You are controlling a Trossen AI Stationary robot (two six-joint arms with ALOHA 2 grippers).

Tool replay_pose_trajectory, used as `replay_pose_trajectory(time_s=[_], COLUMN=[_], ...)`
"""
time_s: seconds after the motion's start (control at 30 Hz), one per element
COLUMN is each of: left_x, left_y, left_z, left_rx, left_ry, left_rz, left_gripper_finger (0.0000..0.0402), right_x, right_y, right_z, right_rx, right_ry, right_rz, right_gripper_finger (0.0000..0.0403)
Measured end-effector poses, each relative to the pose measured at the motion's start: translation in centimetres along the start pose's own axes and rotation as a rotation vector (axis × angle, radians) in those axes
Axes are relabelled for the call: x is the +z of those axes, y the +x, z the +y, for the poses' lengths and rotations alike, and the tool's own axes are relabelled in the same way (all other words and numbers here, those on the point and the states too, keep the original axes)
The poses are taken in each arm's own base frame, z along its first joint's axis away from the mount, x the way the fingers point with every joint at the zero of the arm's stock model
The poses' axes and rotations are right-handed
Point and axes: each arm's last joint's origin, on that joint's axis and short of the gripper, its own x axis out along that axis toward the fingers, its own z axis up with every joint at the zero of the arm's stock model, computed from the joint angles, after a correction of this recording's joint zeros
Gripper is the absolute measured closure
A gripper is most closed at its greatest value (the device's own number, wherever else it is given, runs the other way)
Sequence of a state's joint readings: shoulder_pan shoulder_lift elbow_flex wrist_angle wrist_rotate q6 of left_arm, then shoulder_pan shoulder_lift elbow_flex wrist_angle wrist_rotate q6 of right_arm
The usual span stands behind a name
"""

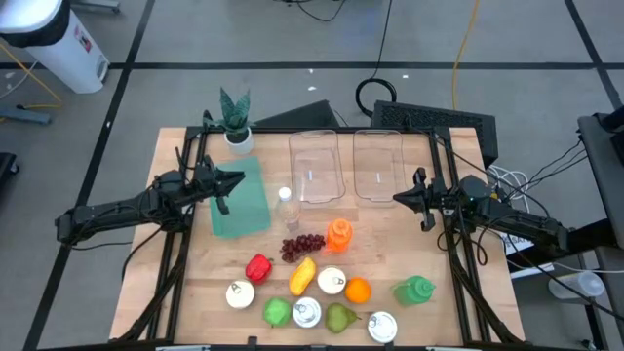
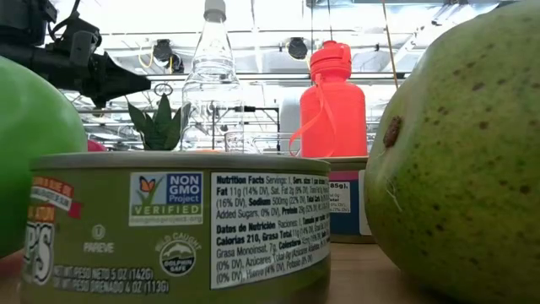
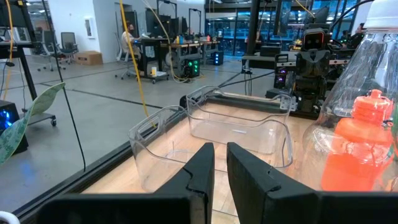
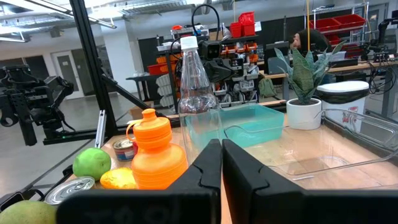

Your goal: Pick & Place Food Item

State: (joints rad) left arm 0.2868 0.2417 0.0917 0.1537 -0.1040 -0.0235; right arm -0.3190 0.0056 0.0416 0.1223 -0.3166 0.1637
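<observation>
The clear water bottle (image 1: 285,203) stands upright near the middle of the wooden table (image 1: 185,263) and serves as the landmark here. Just behind it sit two clear plastic bins side by side, the left bin (image 1: 314,166) and the right bin (image 1: 378,163), both with nothing inside. Beside the bottle toward the left arm lies a teal tray (image 1: 241,200), and a potted plant (image 1: 235,121) stands at the corner behind that tray. An orange bottle (image 1: 338,234) stands near the water bottle on the other side, with a bunch of dark grapes (image 1: 302,246) between them and a little nearer the front.

The food lies in front of the bottle: a red pepper (image 1: 257,267), a yellow mango (image 1: 302,276), an orange (image 1: 358,291), a green apple (image 1: 278,312), a pear (image 1: 339,317) and several tins (image 1: 307,312). A green bottle (image 1: 416,290) lies farther off to the right.

The left gripper (image 1: 234,181) hangs over the teal tray, jaws nearly together and holding nothing. The right gripper (image 1: 402,198) hangs beyond the right bin, jaws likewise closed and empty.
</observation>
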Motion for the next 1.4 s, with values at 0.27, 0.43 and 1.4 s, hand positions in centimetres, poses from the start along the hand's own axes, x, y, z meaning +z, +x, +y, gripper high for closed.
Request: replay_pose_trajectory(time_s=[0.27, 0.43, 1.4], left_x=[0.00, 0.00, 0.00], left_y=[0.00, 0.00, 0.00], left_z=[0.00, 0.00, 0.00], left_rx=[0.000, 0.001, 0.000], left_ry=[0.000, 0.000, 0.000], left_rz=[0.000, 0.000, 0.000], left_gripper_finger=[0.0352, 0.0352, 0.0352], right_x=[0.00, 0.00, 0.35], right_y=[0.00, 0.00, -0.01], right_z=[0.00, 0.00, 0.06], right_rx=[0.000, 0.000, 0.004], right_ry=[0.000, 0.000, -0.087], right_rz=[0.000, 0.000, -0.035], right_gripper_finger=[0.0399, 0.0399, 0.0399])
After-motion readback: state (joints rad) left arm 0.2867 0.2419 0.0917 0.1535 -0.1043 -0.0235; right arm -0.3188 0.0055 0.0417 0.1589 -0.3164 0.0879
